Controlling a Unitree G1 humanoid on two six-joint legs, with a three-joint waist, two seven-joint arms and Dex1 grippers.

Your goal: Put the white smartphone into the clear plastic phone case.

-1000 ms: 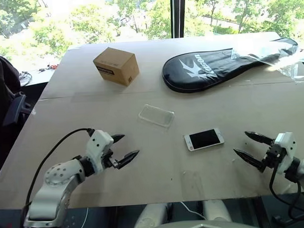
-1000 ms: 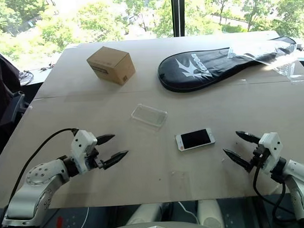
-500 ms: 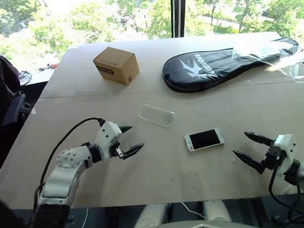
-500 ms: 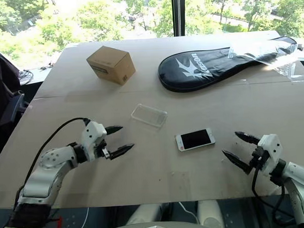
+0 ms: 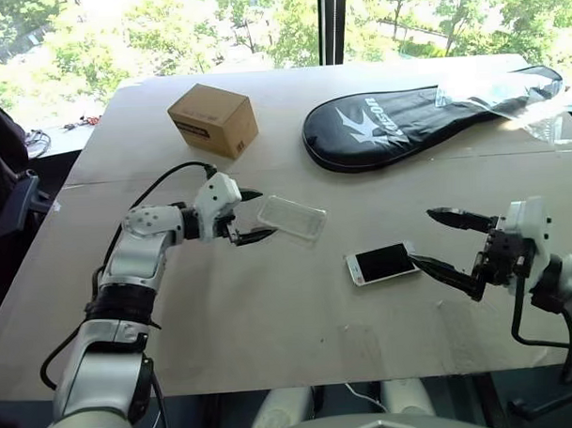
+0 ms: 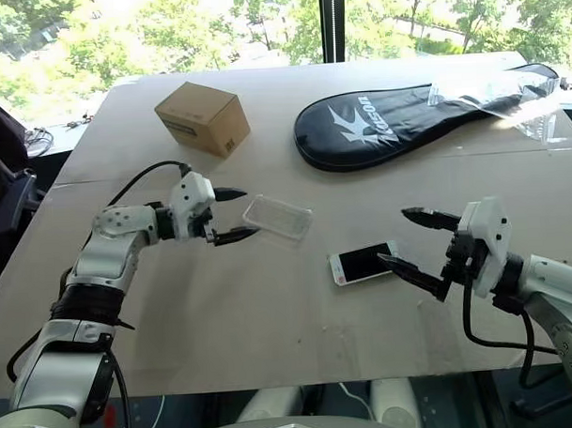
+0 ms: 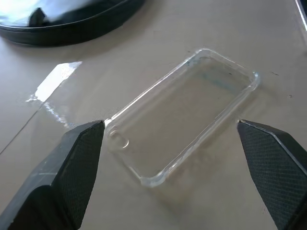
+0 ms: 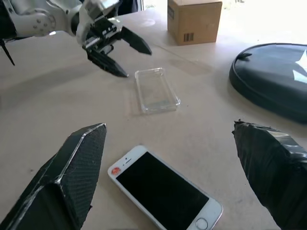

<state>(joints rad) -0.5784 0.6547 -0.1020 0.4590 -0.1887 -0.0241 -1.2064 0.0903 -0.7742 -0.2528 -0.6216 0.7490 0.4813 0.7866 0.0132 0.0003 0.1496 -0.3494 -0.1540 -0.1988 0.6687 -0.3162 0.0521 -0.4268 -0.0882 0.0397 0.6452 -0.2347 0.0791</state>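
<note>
Lying face up on the table, the white smartphone has its long axis across the table, and the empty clear plastic phone case lies just beside the spread left gripper. The left wrist view shows the case's raised rim between both fingers. The right wrist view shows the phone's home button, with the right gripper wide open over it.
</note>
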